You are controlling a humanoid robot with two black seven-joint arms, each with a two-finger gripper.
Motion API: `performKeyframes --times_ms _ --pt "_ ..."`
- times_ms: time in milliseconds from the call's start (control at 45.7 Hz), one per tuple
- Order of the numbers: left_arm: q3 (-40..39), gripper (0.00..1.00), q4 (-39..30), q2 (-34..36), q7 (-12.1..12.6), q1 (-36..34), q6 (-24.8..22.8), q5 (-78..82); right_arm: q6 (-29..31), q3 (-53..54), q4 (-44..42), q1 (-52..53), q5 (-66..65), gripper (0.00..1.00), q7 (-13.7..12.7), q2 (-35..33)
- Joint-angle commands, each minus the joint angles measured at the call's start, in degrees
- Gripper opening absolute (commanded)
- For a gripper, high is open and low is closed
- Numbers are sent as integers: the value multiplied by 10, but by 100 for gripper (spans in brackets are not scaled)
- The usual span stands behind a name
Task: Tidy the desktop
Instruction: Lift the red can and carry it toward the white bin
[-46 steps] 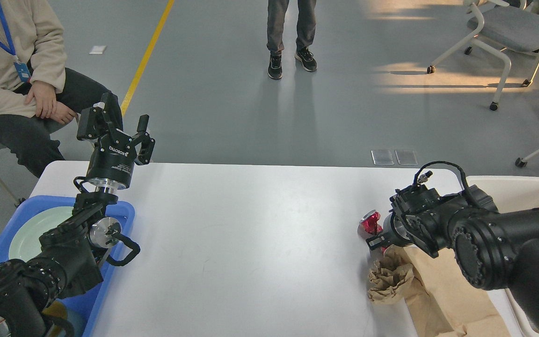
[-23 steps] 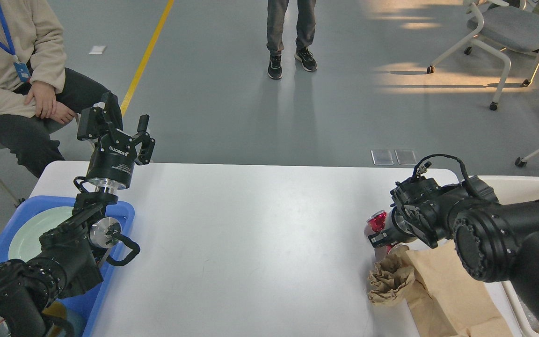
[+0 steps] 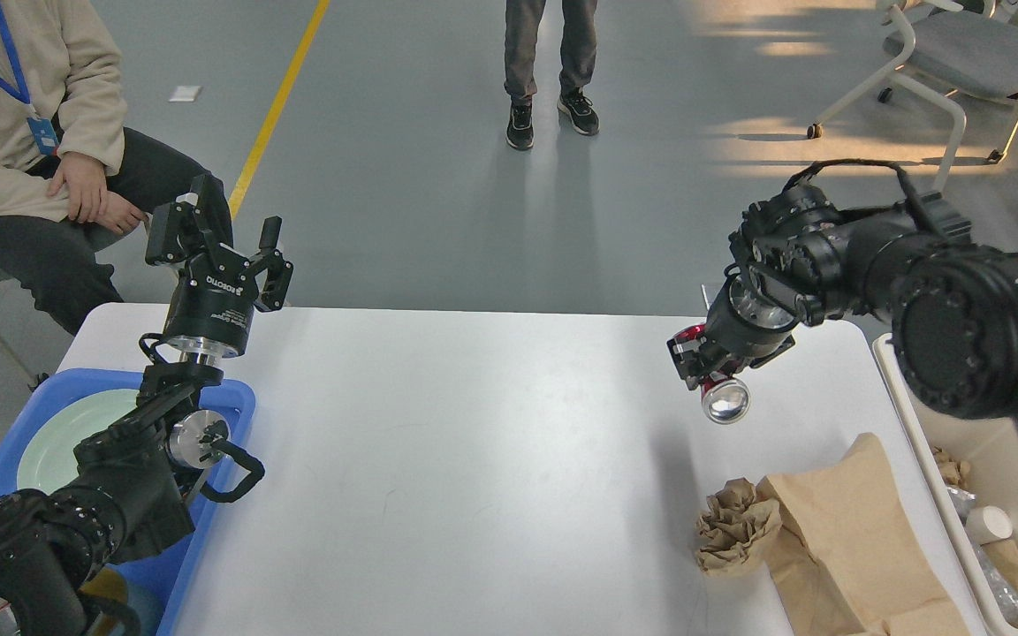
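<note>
Right hand (image 3: pixel 702 371) grips a crushed red can (image 3: pixel 714 390), held clear above the bench (image 3: pixel 474 459). Left hand (image 3: pixel 263 256) stands released over the blue tray (image 3: pixel 235 397). Crumpled brown paper (image 3: pixel 739 526) lies on the bench.

Our left gripper (image 3: pixel 267 256) points upward, fingers spread apart with nothing between them. Our right gripper (image 3: pixel 700 369) angles downward-left, fingers closed around a red can (image 3: pixel 714 393).

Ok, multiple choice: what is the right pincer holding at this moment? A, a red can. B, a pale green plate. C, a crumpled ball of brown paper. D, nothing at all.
A: the right pincer is closed around a red can, lifted clear above the desktop, its shiny silver end facing the camera; the crumpled brown paper lies untouched on the table.
</note>
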Motion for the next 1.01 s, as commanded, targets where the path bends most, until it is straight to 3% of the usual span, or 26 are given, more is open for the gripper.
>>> performKeyframes --times_ms 0,350,700,854,985 --pt "0 96 0 0 0 0 0 0 58 2 21 78 9 0 3 -23" --pt "0 96 0 0 1 0 0 0 58 -34 22 206 5 0 0 -86" --pt "0 96 0 -1 1 0 0 0 58 -106 -22 177 -3 0 -3 -204" --pt "0 96 0 0 1 0 0 0 -27 -124 -23 132 -2 0 -4 -270" --pt "0 96 0 -1 0 0 0 0 -139 -117 -23 70 9 0 -4 -337"
